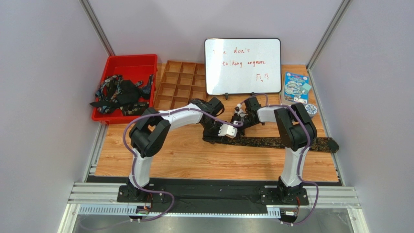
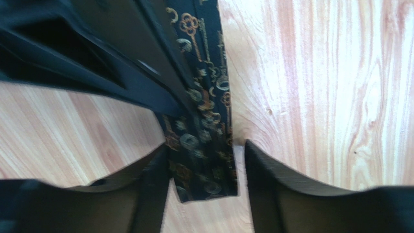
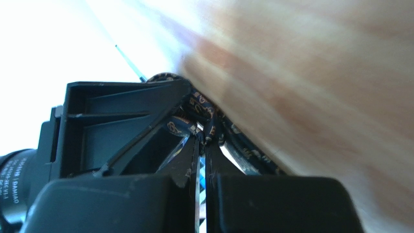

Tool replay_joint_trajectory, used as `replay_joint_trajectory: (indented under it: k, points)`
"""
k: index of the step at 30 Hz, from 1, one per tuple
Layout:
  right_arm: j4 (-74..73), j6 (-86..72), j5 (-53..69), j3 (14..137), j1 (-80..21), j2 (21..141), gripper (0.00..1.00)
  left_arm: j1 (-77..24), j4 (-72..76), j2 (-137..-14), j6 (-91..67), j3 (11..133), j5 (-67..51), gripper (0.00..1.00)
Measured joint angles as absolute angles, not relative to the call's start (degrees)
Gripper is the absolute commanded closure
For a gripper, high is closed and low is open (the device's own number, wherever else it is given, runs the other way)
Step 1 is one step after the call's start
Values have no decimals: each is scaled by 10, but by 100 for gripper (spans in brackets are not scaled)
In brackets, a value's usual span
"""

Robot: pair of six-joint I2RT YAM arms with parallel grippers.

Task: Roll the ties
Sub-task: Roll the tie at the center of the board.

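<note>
Wood, pale and streaked, makes up the table under both my arms. Across it lies one long dark tie patterned with gold keys. Its long axis runs left to right, from the middle of the table out past my right arm.

Both pincers work at the tie's middle-of-table end, close together. My left pincer hangs over that end with its fingers parted on either side of the cloth. It straddles the strip and grips nothing, and the strip's length leads straight away from it. My right pincer sits just behind, closed tight on a bunched fold of the same patterned cloth. I cannot tell whether that fold is the start of a coil.

Any rolling has to travel along the strip toward my right, I judge. The loose end lies nearer my left pincer, and the long flat run lies on my right arm's side.

By count there is one whiteboard and one red bin holding a tangled heap of ties too knotted to number. There is also one wooden tray of small compartments, and this one tie is laid out.
</note>
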State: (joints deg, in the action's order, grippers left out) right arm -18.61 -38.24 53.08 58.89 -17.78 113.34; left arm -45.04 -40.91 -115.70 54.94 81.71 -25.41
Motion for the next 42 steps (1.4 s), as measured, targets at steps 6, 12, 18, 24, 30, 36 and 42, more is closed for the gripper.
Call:
replay_joint_trajectory:
  k: [6, 12, 18, 24, 30, 36, 42]
  points:
    - [-192, -358, 525, 597, -170, 1143, 100, -446, -405, -1133, 547, 785, -252, 26]
    - [-201, -340, 524, 605, -166, 1149, 100, -427, -393, -1103, 526, 768, -254, 23]
    - [-203, -336, 526, 605, -166, 1149, 100, -418, -361, -1082, 499, 752, -254, 20]
    - [-204, -336, 528, 606, -168, 1149, 100, -425, -336, -1082, 483, 753, -251, 10]
    - [-201, -347, 530, 606, -171, 1148, 100, -453, -333, -1110, 481, 781, -246, 18]
    - [-194, -362, 533, 603, -172, 1146, 100, -477, -339, -1141, 488, 790, -236, 28]
    - [-192, -384, 545, 594, -178, 1137, 100, -479, -345, -1145, 494, 791, -230, 52]
